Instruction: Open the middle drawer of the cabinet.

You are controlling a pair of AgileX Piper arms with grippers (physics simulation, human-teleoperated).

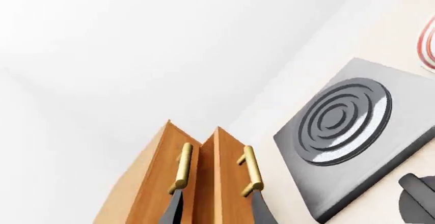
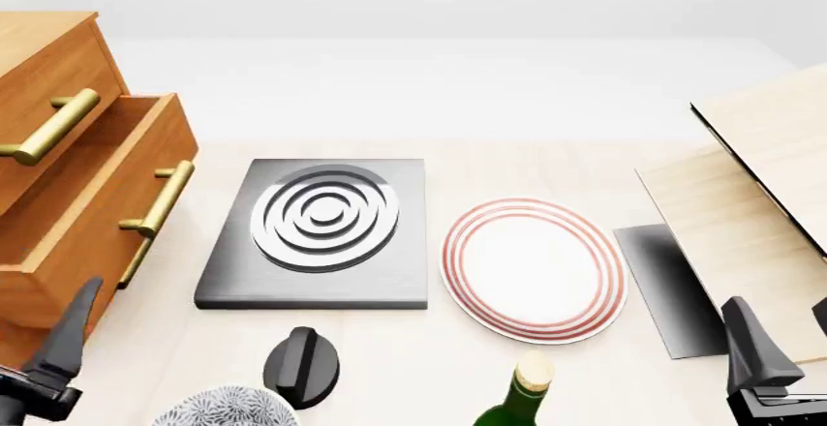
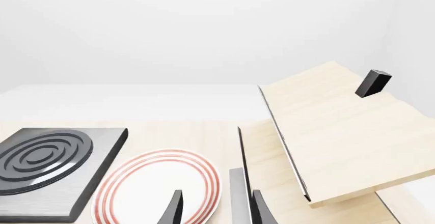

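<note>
Two drawers visible: middle drawer [image 2: 91, 208] already out. Left pincer [image 2: 52, 373] open, empty, near cabinet [image 2: 45, 53]; I risk bumping it shut. Right pincer [image 2: 762, 368] open.

The cabinet [image 2: 39, 58] is orange-brown wood, and so is its middle drawer [image 2: 91, 208], whose bar handle [image 2: 155, 208] is brass-yellow like the one on the top drawer [image 2: 52, 126]. The hob plate [image 2: 317, 237] is dark grey with black and silvery concentric rings. The plate [image 2: 533, 269] is white with thin red rings round its rim. The boards [image 2: 750, 203] on the right are pale light wood. The knob [image 2: 301, 366] is black, the bottle [image 2: 517, 402] green with a cream top, the bowl [image 2: 227, 409] white with a dark speckled pattern. The worktop [image 2: 543, 169] is pale cream. Both the left gripper [image 2: 58, 353] and the right gripper [image 2: 762, 353] are dark grey.
</note>
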